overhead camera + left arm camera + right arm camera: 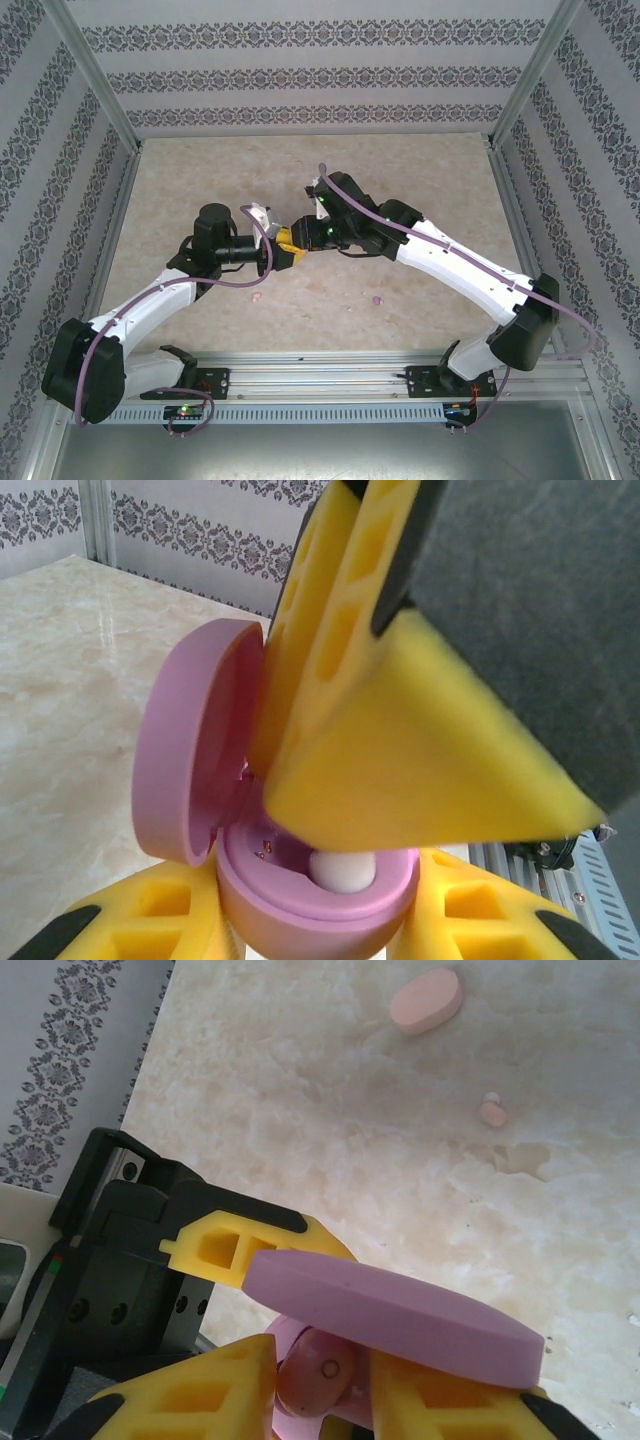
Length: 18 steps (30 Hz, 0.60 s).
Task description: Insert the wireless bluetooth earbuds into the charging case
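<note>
You have a left arm (pixel 140 305) and a right arm (pixel 455 262) built alike: smooth white link shells (pixel 475 272), bulky black joint housings (pixel 525 335), a purple cable (pixel 230 286) trailing along each, a green light (pixel 322 211) at the right wrist, and wedge-shaped yellow fingers (pixel 400 760) with square pockets and black strips (pixel 398 575).

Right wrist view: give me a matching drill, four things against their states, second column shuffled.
1 purple case
2 salmon-pink case
3 small pink earbud
4 purple earbud

A loose on the table
B between the fingertips of the right gripper
C lid open, held by the left gripper
D shut, lying on the table

Pairs: 1-C; 2-D; 3-A; 4-B
</note>
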Motion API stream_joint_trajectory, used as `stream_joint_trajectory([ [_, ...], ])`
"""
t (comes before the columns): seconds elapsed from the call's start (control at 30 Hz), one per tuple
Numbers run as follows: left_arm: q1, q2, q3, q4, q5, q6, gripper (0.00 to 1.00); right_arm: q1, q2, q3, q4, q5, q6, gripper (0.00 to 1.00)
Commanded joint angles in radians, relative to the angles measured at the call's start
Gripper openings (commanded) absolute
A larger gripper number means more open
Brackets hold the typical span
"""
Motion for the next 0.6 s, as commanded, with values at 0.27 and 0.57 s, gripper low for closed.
stream_joint_trajectory([
  [0.27, -0.014, -0.026, 0.029, -0.001, 0.012, 0.04, 0.24, 0.014, -0.037, 0.0, 0.003, 0.015, 0.049, 0.4],
  [0.57, -0.014, -0.02, 0.016, 0.046, 0.007, 0.017, 0.24, 0.003, -0.091, -0.061, 0.039, 0.037, 0.089, 0.25],
])
